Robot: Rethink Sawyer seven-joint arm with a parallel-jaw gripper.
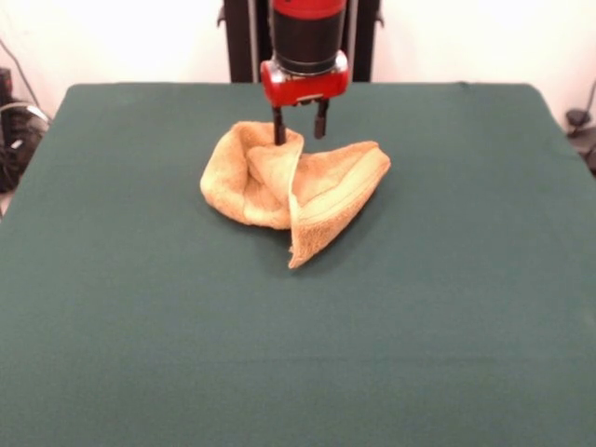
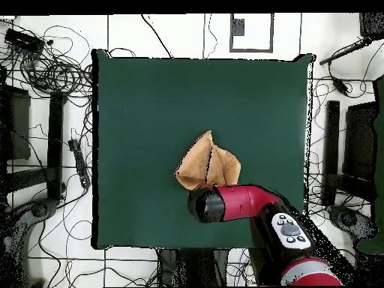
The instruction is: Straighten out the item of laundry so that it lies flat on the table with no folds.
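Golden-orange towel (image 1: 291, 184) (image 2: 208, 163) bunched just beyond the middle of the dark green worktop (image 1: 298, 354) (image 2: 150, 105) in the front view, toward 12 o'clock. Folded over on itself: rounded fold at 9 o'clock, thick doubled edge running out to 3 o'clock, pointed corner hanging toward 6 o'clock. A raised ridge down the centre, not flat. In the overhead view, a roughly triangular heap near the worktop's centre, peak at 12 o'clock, partly hidden at 6 o'clock by the red and black arm (image 2: 240, 202).

Gripper (image 1: 299, 124) directly above the heap's far edge, jaws spread: one finger (image 1: 278, 127) down against the top fold of the cloth, the other just beside it at 3 o'clock, clear of the fabric. Nothing pinched between them. Cables (image 2: 52, 71) strewn over the floor around the worktop.
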